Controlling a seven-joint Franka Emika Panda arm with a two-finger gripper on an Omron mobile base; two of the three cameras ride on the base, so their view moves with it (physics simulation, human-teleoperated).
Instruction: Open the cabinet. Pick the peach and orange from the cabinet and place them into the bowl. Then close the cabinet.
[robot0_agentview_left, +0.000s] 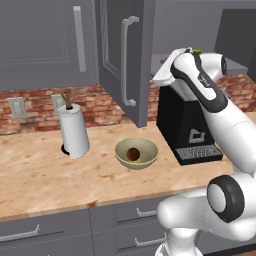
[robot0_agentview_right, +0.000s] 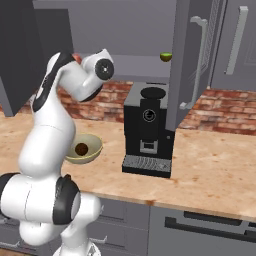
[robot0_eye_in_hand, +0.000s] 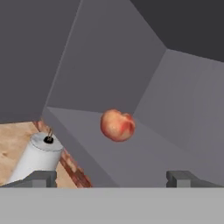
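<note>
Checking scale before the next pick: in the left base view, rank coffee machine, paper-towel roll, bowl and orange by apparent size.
1. Coffee machine, largest.
2. Paper-towel roll.
3. Bowl, about as wide as the roll is tall, but shallower.
4. Orange, smallest, lying in the bowl.

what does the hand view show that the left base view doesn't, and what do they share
Hand view alone: the peach lying on the grey shelf inside the cabinet, with the open pincer short of it and not touching it.

Left base view alone: the bowl on the counter with the orange in it, the black coffee machine beside it, and the low drawers.

Shared: the paper-towel roll on the wooden counter, and the cabinet, which stands open in both.
</note>
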